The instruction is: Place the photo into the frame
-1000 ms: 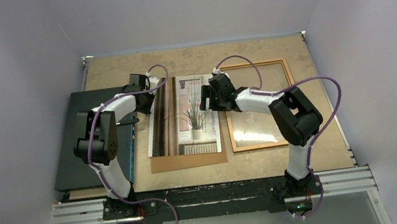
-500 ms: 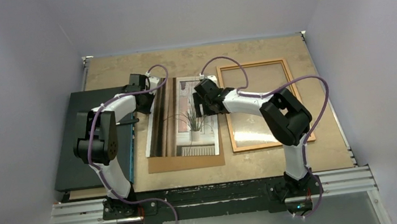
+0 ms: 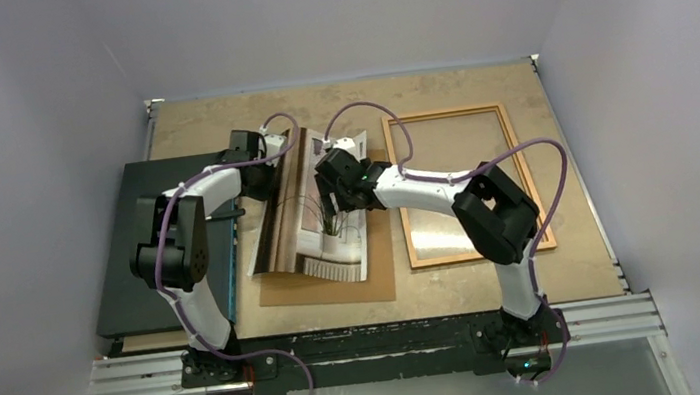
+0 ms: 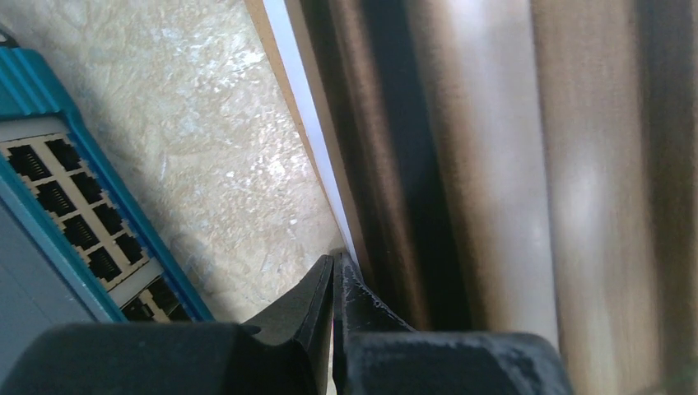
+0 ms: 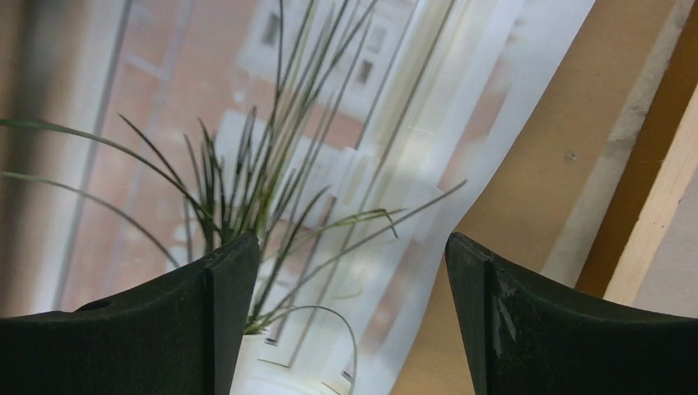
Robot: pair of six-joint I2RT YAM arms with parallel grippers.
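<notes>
Pinching the photo [image 3: 298, 219] in my left gripper [image 4: 336, 276] to lift its edge, I hover my right gripper [image 5: 354, 247] wide open.

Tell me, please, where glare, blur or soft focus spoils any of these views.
Top external: sharp, with a white glare streak on the pane of the frame toward its near edge. Left wrist: the photo is too close, its brown stripes smeared; the table glints. Right wrist: the photo's plant is fairly crisp, softening leftward.
</notes>
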